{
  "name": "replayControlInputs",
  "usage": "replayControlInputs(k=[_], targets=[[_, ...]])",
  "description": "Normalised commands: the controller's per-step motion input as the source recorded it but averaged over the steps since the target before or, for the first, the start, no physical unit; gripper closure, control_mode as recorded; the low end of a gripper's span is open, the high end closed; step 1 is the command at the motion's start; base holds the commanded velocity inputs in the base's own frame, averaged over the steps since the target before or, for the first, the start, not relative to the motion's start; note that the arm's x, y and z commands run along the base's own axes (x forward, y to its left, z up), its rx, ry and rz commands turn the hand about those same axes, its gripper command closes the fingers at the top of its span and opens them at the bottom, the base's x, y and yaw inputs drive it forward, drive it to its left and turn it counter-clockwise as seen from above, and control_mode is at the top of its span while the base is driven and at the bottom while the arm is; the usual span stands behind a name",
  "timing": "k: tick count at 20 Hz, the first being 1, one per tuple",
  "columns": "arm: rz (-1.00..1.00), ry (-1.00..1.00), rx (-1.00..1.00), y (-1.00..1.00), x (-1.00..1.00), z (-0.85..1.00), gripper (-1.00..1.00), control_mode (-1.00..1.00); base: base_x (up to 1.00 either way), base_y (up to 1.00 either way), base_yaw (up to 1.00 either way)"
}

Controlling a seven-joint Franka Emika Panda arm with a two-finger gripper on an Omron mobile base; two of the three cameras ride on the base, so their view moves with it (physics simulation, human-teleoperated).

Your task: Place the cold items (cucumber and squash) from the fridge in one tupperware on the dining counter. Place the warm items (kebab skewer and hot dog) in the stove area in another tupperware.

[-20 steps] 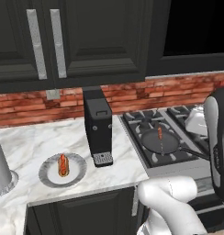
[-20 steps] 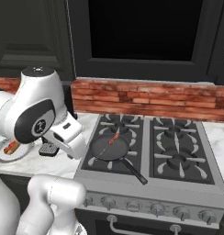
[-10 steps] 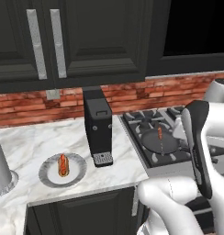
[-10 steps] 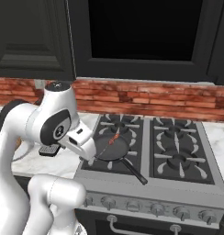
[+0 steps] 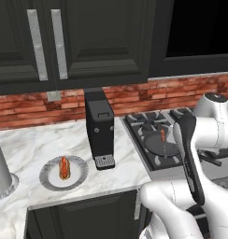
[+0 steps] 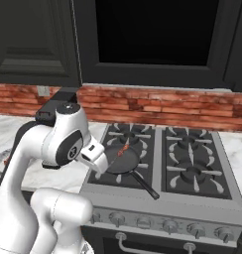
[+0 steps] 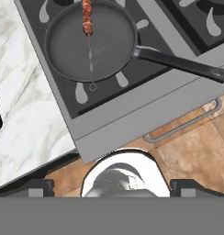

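We see a reddish-brown kebab skewer [image 7: 87, 17] in a dark grey pan [image 7: 68, 50]; left of the stove [image 6: 192, 191], white-grey marbled counter [image 5: 36, 144], black coffee machine [image 5: 100, 128], red brick backsplash [image 5: 134, 95].

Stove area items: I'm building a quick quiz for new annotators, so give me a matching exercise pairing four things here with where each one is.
Things:
1. kebab skewer
2. hot dog
3. frying pan
4. coffee machine

Places:
A. on a round plate on the marble counter
B. on the front left burner of the stove
C. standing on the counter between plate and stove
D. lying in the pan, its thin metal end over the rim

Pairs: 1-D, 2-A, 3-B, 4-C
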Motion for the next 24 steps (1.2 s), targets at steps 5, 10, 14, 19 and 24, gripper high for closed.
replayControlInputs(k=[5, 10, 14, 19, 24], targets=[[0.0, 0.0, 0.0, -0.01, 0.53, -0.23, -1.0, -1.0, 0.0, 0.0, 0.0], [0.0, 0.0, 0.0, -0.05, 0.49, -0.25, -1.0, -1.0, 0.0, 0.0, 0.0], [0.0, 0.0, 0.0, -0.05, 0.43, -0.24, -1.0, -1.0, 0.0, 0.0, 0.0], [0.0, 0.0, 0.0, -0.06, 0.4, -0.24, -1.0, -1.0, 0.0, 0.0, 0.0], [0.0, 0.0, 0.0, -0.08, 0.4, -0.27, -1.0, -1.0, 0.0, 0.0, 0.0]])
